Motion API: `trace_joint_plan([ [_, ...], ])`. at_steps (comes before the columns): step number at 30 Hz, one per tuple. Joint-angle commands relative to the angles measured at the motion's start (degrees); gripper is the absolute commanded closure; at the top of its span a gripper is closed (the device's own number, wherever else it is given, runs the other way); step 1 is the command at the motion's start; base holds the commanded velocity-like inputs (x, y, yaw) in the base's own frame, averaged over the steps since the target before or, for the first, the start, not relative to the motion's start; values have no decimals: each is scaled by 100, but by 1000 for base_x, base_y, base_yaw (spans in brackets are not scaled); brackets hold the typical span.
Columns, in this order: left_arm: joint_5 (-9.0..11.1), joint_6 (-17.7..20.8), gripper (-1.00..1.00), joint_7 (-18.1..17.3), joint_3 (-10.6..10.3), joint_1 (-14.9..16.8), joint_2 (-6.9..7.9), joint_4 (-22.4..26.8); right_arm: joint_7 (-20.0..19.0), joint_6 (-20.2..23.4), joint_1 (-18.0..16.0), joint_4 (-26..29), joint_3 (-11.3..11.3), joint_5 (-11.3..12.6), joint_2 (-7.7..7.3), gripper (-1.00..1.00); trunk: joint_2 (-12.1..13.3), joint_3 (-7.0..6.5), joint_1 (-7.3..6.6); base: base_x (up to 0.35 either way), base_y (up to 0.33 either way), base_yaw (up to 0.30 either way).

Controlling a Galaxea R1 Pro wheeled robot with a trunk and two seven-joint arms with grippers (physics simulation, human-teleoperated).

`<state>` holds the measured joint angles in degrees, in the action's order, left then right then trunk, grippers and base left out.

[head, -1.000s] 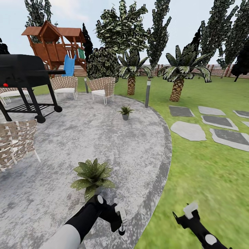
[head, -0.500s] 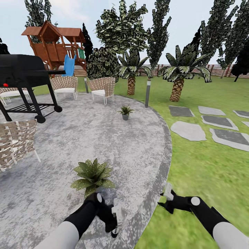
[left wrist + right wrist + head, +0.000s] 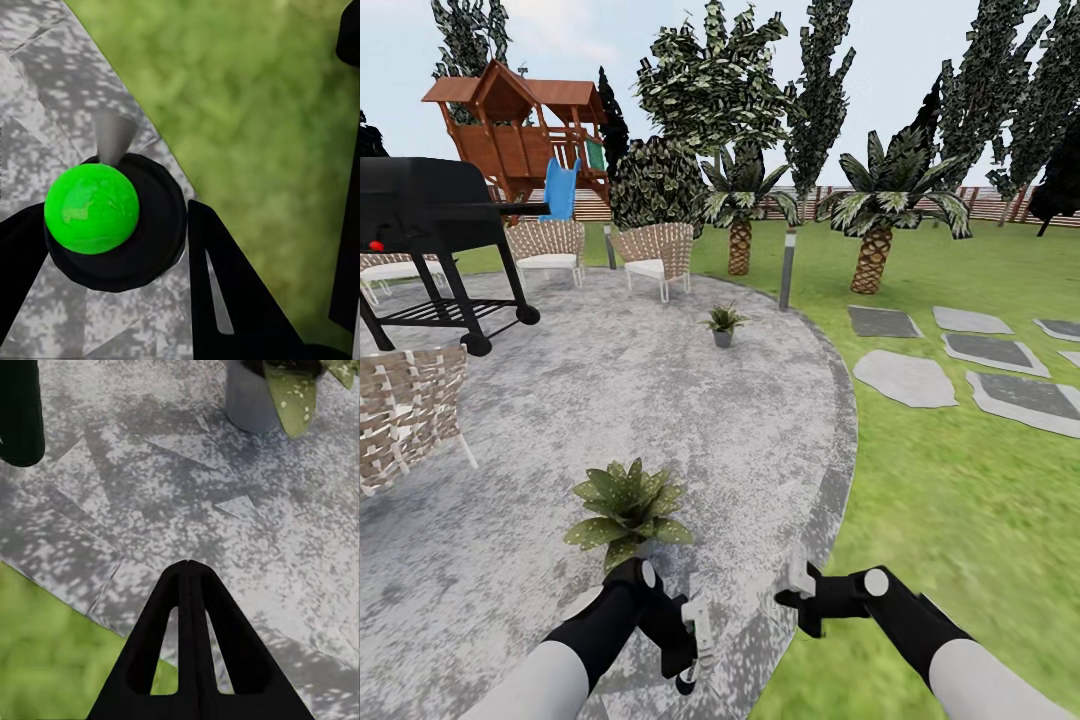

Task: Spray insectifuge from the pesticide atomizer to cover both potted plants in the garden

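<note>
My left gripper [image 3: 695, 648] hangs low over the near right edge of the patio [image 3: 560, 420], where the paving meets the lawn [image 3: 960, 500]. The spray bottle [image 3: 91, 208] is in it. In the left wrist view I look straight down on its bright green round cap, black collar and small grey nozzle, with my black fingers [image 3: 225, 292] on either side of it. The jaws look clamped on the bottle's body, though the contact itself is hidden under the collar.

My right gripper [image 3: 797, 588] is near the left one, also at the patio edge. Its two fingers are pressed together with nothing between them.

The near potted plant [image 3: 628, 510] is just beyond my left gripper, and its grey pot also shows in the right wrist view. The far potted plant [image 3: 723, 322] is well apart, out across the patio near the chairs [image 3: 655, 255].

Handling guess: the bottle is small, so probably light, and it is likely rigid with a smooth skin that could twist or slip in the pads. The best hold is on the mid body below the collar, keeping the nozzle and cap clear. Tilt is the risk: the nozzle has to face the leaves, and right now it seems to point off toward the patio edge.
</note>
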<state>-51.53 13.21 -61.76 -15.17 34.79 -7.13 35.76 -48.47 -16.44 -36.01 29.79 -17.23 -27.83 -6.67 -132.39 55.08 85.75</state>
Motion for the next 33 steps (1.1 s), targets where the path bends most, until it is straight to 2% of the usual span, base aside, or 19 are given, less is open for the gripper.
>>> trace_joint_plan([
  [1, -7, 87, 100, -21, -4, 2, 1, 10, -17, -34, -3, 12, -17, -40, 77, 100, -2, 6, -1, 0, 0, 0],
  [5, -33, 289, 100, 11, -3, 9, -5, 18, -138, -35, -3, 28, -17, -43, 310, 100, -2, 6, -1, 0, 0, 0],
  [9, -235, 312, 100, 188, 13, -12, -4, 17, -411, -35, -3, 326, -17, -38, 386, 100, -2, 6, -1, 0, 0, 0],
  [13, -268, 316, 100, 234, 38, -14, -10, 24, -517, -35, -3, 384, -17, -38, 495, 100, -2, 6, -1, 0, 0, 0],
  [15, -264, 329, 100, 400, 51, -9, -19, 33, -521, -35, -3, 387, -17, -38, 553, 100, -2, 6, -1, 0, 0, 0],
  [16, -239, 396, 100, 591, 55, -10, -22, 25, -522, -35, -3, 387, -17, -38, 584, 100, -2, 6, -1, 0, 0, 0],
  [18, -219, 458, 100, 704, 63, -11, -32, 22, -523, -35, -3, 387, -17, -38, 599, 100, -2, 6, -1, 0, 0, 0],
  [27, -167, 486, 100, 745, 84, -16, -82, 98, -523, -35, -3, 386, -17, -38, 609, 100, -2, 6, -1, 0, 0, 0],
  [28, -137, 483, 100, 745, 84, -16, -104, 98, -523, -35, -3, 385, -17, -38, 611, 100, -2, 6, -1, 0, 0, 0],
  [31, 153, 481, 100, 758, 79, -16, -143, 95, -523, -35, -3, 381, -17, -38, 611, 100, -2, 6, -1, 0, 0, 0],
  [33, 239, 481, 100, 761, 79, -16, -147, 92, -523, -35, -3, 379, -17, -38, 612, 100, -2, 6, -1, 0, 0, 0],
])
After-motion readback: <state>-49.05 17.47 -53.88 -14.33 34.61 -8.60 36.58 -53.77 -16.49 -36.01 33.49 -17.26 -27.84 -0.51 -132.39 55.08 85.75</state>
